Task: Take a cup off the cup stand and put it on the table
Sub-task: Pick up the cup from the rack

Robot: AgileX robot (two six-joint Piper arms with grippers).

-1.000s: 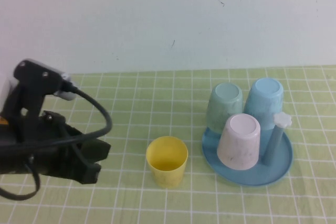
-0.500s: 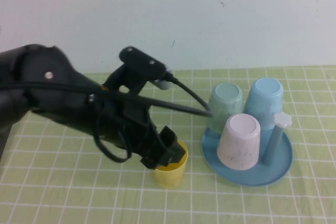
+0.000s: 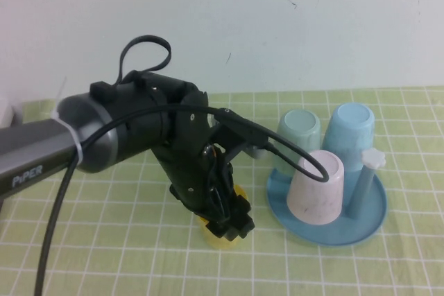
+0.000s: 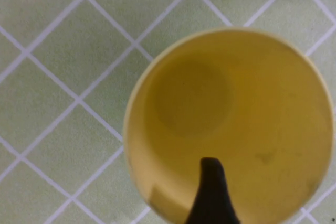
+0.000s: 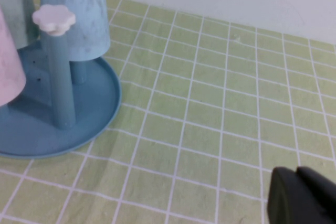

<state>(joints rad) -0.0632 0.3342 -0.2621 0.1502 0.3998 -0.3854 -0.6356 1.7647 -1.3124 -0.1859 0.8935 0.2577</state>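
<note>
Cup [image 3: 316, 186] and left gripper [image 3: 227, 225] are near each other but not touching: the pale pink cup sits upside down on the blue cup stand [image 3: 371, 220], off to the gripper's right side and a little farther from the robot. Its long axis runs straight up, closed bottom on top. The left gripper hangs directly over the yellow cup [image 3: 220, 235], which stands mouth up on the table [image 3: 104, 240] just beside the stand. In the left wrist view one dark fingertip [image 4: 210, 192] reaches over the yellow rim, with nothing gripped; how far the fingers are spread I cannot tell. The right gripper [image 5: 302, 195] shows only as a dark edge in its own wrist view, low over the cloth on the far side of the stand from the left gripper; it is shut, holding nothing. By my judgement the left arm is nearer to the pink cup, and must shift rightward from the yellow one.
</note>
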